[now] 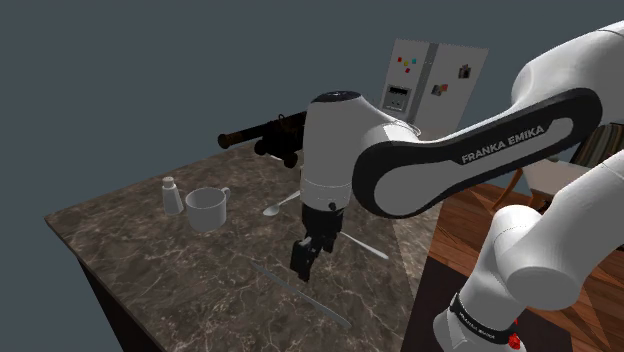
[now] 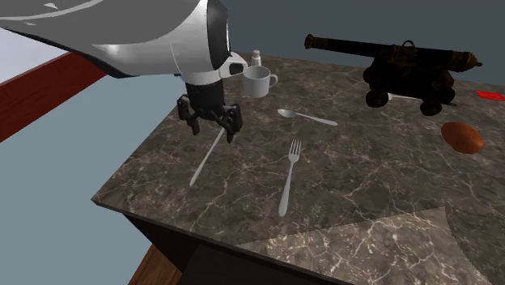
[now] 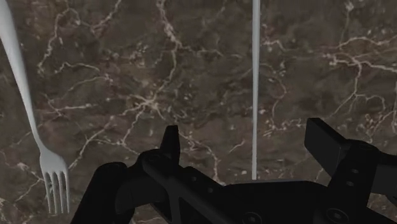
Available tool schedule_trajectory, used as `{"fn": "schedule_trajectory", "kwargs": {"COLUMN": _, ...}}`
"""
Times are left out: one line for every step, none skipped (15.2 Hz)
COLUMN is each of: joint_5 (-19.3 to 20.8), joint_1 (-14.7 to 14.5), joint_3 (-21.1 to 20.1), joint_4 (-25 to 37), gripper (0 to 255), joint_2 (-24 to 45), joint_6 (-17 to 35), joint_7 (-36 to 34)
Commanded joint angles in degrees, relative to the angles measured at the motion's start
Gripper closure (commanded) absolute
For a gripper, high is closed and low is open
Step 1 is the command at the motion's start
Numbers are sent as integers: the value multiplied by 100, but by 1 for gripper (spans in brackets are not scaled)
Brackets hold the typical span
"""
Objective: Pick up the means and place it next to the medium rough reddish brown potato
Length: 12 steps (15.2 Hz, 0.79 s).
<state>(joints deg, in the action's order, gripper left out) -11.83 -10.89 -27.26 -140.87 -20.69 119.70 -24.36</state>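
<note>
My black gripper [image 2: 212, 123] hangs open a little above the dark marble table [image 2: 364, 186]. A thin pale rod-like utensil [image 2: 206, 158] lies flat under it. In the wrist view the rod [image 3: 255, 76] runs between the fingers [image 3: 170, 139] without touching them. From the shoulder view the gripper [image 1: 305, 255] hovers just over the rod [image 1: 300, 292]. A reddish-brown potato [image 2: 462, 136] rests near the table's far right edge in the second exterior view, well away from the gripper.
A fork [image 2: 289, 174] and a spoon [image 2: 306, 117] lie between the gripper and the potato. A white mug [image 2: 257, 81] and a small shaker [image 2: 256, 58] stand behind the gripper. A dark model cannon [image 2: 405, 73] sits at the back.
</note>
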Motion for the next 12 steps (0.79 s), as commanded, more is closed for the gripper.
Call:
{"fn": "schedule_trajectory", "kwargs": {"joint_5": 26, "joint_1": -25, "joint_3": -177, "joint_4": 80, "gripper": 0, "joint_2": 349, "joint_6": 237, "joint_7": -158}}
{"fn": "schedule_trajectory", "kwargs": {"joint_5": 51, "joint_1": -38, "joint_3": -265, "joint_4": 125, "gripper": 0, "joint_2": 513, "joint_6": 340, "joint_7": -247}}
{"fn": "schedule_trajectory", "kwargs": {"joint_5": 59, "joint_1": -37, "joint_3": -280, "joint_4": 79, "gripper": 0, "joint_2": 555, "joint_6": 427, "joint_7": -258}}
{"fn": "schedule_trajectory", "kwargs": {"joint_5": 68, "joint_1": -36, "joint_3": -296, "joint_4": 34, "gripper": 0, "joint_2": 599, "joint_6": 513, "joint_7": -269}}
{"fn": "schedule_trajectory", "kwargs": {"joint_5": 79, "joint_1": -33, "joint_3": -311, "joint_4": -9, "gripper": 0, "joint_2": 645, "joint_6": 601, "joint_7": -280}}
{"fn": "schedule_trajectory", "kwargs": {"joint_5": 91, "joint_1": -30, "joint_3": -328, "joint_4": -52, "gripper": 0, "joint_2": 693, "joint_6": 688, "joint_7": -293}}
{"fn": "schedule_trajectory", "kwargs": {"joint_5": 104, "joint_1": -27, "joint_3": -344, "joint_4": -93, "gripper": 0, "joint_2": 743, "joint_6": 776, "joint_7": -307}}
{"fn": "schedule_trajectory", "kwargs": {"joint_5": 119, "joint_1": -23, "joint_3": -361, "joint_4": -133, "gripper": 0, "joint_2": 794, "joint_6": 865, "joint_7": -322}}
{"fn": "schedule_trajectory", "kwargs": {"joint_5": 136, "joint_1": -19, "joint_3": -377, "joint_4": -172, "gripper": 0, "joint_2": 848, "joint_6": 954, "joint_7": -337}}
{"fn": "schedule_trajectory", "kwargs": {"joint_5": 146, "joint_1": -16, "joint_3": -386, "joint_4": -194, "gripper": 0, "joint_2": 879, "joint_6": 1005, "joint_7": -347}}
{"fn": "schedule_trajectory", "kwargs": {"joint_5": 146, "joint_1": -16, "joint_3": -386, "joint_4": -194, "gripper": 0, "joint_2": 879, "joint_6": 1005, "joint_7": -347}}
{"fn": "schedule_trajectory", "kwargs": {"joint_5": 146, "joint_1": -16, "joint_3": -386, "joint_4": -194, "gripper": 0, "joint_2": 879, "joint_6": 1005, "joint_7": -347}}
